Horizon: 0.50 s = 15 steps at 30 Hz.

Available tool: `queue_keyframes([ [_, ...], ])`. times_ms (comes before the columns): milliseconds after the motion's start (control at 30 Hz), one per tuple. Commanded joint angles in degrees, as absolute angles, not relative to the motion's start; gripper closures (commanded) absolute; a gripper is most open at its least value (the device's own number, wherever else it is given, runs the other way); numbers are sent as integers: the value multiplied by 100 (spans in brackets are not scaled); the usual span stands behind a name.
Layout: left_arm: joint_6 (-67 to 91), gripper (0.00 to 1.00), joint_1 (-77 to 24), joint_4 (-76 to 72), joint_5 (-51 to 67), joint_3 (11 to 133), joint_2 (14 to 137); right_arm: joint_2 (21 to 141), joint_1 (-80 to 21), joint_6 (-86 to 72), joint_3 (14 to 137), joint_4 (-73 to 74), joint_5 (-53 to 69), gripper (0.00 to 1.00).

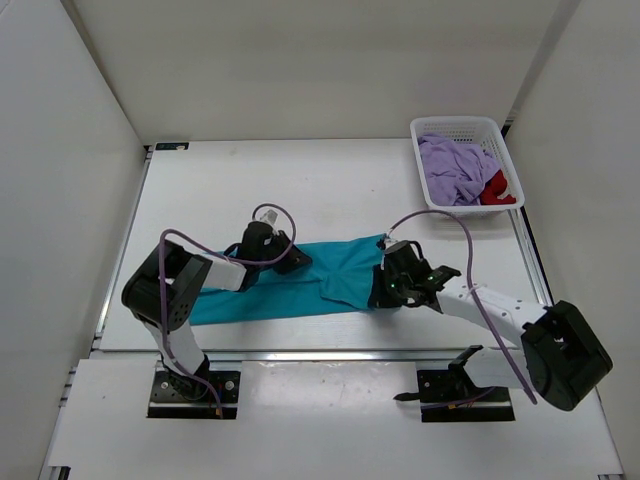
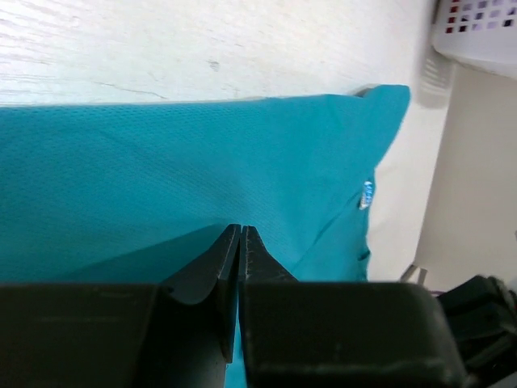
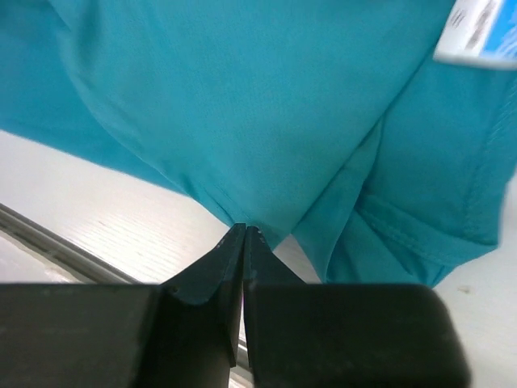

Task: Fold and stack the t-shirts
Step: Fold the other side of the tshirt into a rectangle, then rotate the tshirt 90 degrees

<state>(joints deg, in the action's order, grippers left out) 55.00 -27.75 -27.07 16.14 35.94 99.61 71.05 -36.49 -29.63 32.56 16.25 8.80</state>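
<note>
The teal-turquoise t-shirt (image 1: 300, 285) lies stretched as a long band across the table between the arms. My left gripper (image 1: 296, 262) is shut on its middle; in the left wrist view the shut fingertips (image 2: 241, 229) pinch teal cloth (image 2: 161, 162). My right gripper (image 1: 380, 290) is shut on the bunched right end; in the right wrist view its tips (image 3: 244, 228) grip a fold of the cloth (image 3: 242, 97). The lavender-purple t-shirt (image 1: 450, 168) and the red t-shirt (image 1: 498, 188) lie crumpled in the basket.
The white lattice basket (image 1: 455, 123) stands at the back right corner, and its corner shows in the left wrist view (image 2: 477, 32). A metal rail (image 1: 300, 352) runs along the table's near edge. White walls enclose the table on three sides.
</note>
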Motion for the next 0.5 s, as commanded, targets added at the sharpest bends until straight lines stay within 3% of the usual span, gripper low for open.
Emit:
queue_keyframes([
  [0,5599,86,-2751,-2831,1925,3542,9414,6724,-3402,-2874,3691,1592,791,98],
  [100,5397,84,-2961,-2594,1688,3428,8782,6837,-3156,-3067,3735,1066,888,100],
  [467,5054,79,-2979,-2391,2004,2777,7911,9928,-2672,-2997,5052,-185,799,100],
])
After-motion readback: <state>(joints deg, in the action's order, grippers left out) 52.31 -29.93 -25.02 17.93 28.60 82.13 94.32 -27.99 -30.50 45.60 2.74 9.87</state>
